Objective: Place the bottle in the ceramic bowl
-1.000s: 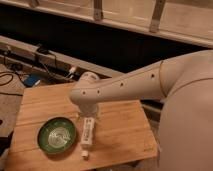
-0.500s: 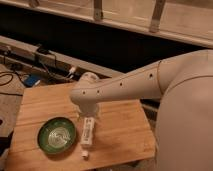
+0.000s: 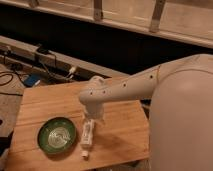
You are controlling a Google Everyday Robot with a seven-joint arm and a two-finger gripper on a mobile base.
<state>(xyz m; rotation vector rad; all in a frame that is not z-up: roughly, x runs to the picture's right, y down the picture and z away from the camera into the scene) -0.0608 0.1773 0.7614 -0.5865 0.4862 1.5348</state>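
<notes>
The bottle (image 3: 88, 137) is slim and white with a faint greenish label. It lies on the wooden table (image 3: 45, 102), cap toward the front edge, just right of the ceramic bowl (image 3: 57, 135). The bowl is round, green and shiny in the centre, and nothing is in it. My gripper (image 3: 91, 119) hangs from the white arm directly over the bottle's upper end, still above it and not touching it.
The table's front edge runs just below the bottle's cap. Cables and a blue item (image 3: 31, 80) lie on the floor at the left. A dark ledge and rail (image 3: 60, 57) run behind the table. My white body (image 3: 182, 120) fills the right side.
</notes>
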